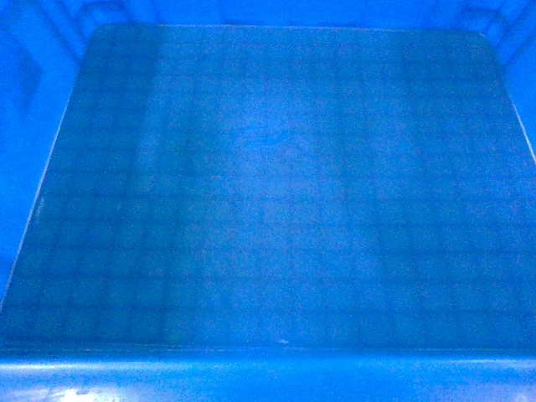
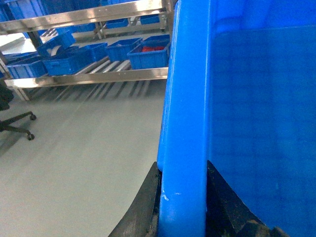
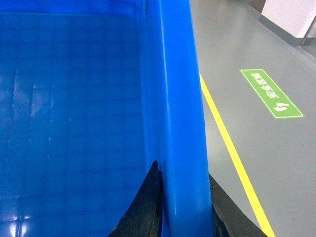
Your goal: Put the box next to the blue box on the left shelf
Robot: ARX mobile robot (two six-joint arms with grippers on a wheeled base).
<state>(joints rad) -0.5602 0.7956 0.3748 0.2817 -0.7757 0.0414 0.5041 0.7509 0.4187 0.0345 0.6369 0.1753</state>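
Note:
The box [image 1: 268,201] fills the head view: a bright-blue crate seen from above, with its grid-patterned floor empty. My left gripper [image 2: 181,197] is shut on the box's left rim [image 2: 185,98], one black finger on each side of the wall. My right gripper [image 3: 183,202] is shut on the box's right rim [image 3: 180,98] in the same way. The box hangs above the grey floor. The left shelf [image 2: 98,74], a metal rack with roller decks, stands some way off in the left wrist view and holds several blue boxes [image 2: 145,55]. Neither gripper shows in the head view.
A black office chair base [image 2: 15,123] stands on the grey floor left of the box. On the right side, a yellow floor line [image 3: 232,153] and a green floor sign [image 3: 271,94] run past the box. A white wall [image 3: 291,15] lies far right.

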